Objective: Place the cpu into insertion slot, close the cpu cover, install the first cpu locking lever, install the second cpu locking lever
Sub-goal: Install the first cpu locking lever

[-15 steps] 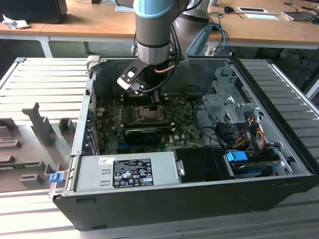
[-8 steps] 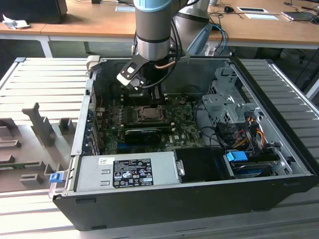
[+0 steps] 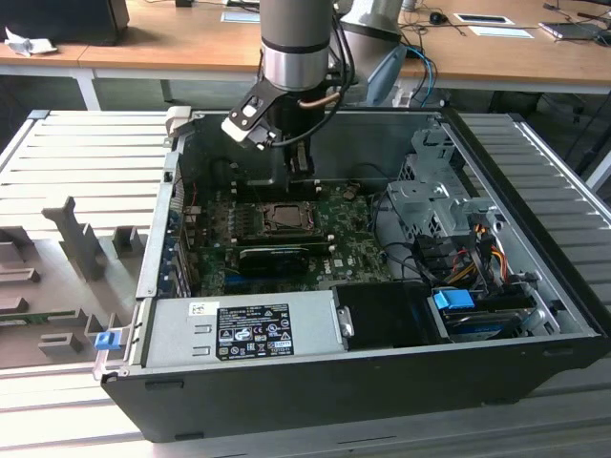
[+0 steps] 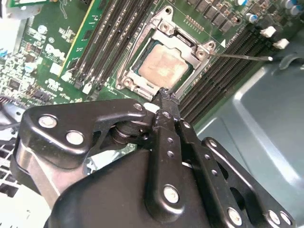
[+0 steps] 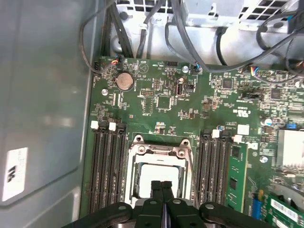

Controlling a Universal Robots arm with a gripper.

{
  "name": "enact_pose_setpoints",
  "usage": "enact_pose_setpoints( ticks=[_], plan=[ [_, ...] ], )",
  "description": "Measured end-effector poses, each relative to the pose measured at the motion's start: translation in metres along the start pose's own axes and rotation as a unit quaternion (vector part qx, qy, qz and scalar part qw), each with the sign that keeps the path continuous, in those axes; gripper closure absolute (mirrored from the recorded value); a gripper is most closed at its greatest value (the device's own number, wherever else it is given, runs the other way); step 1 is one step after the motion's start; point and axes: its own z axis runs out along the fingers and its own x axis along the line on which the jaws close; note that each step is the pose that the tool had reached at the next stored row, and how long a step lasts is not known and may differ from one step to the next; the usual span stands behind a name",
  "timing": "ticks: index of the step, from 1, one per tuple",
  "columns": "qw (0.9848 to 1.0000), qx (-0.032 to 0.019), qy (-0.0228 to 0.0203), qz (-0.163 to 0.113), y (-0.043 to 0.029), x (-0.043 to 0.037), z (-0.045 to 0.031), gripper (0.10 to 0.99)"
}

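The cpu lies in the insertion slot, its pale silver face showing through the window of the cpu cover, which is folded down flat over it. In the first wrist view the cpu and cpu cover sit between the memory slots. My gripper is shut with nothing visible between its fingers, its tip right at the socket's rim, and it also shows in the first wrist view and the exterior view. A thin metal lever sticks out from the socket's corner over the memory slots.
The green motherboard lies inside an open black computer case. Memory slots flank the socket. A black finned card, a power supply, a drive cage and loose cables crowd the space around it.
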Motion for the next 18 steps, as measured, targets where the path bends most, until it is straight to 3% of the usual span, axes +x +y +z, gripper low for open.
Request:
enact_pose_setpoints(
  ticks=[5, 12, 15, 18],
  plan=[
    [1.0, 0.0, 0.0, 0.0, 0.0009, 0.0005, -0.0159, 0.98],
    [1.0, 0.0002, 0.0004, -0.006, 0.0009, 0.0005, -0.0154, 0.98],
    [0.9995, 0.001, 0.0018, -0.031, 0.0009, 0.0005, -0.0148, 0.98],
    [0.9979, 0.002, 0.0037, -0.064, 0.0009, 0.0005, -0.0147, 0.98]
  ],
)
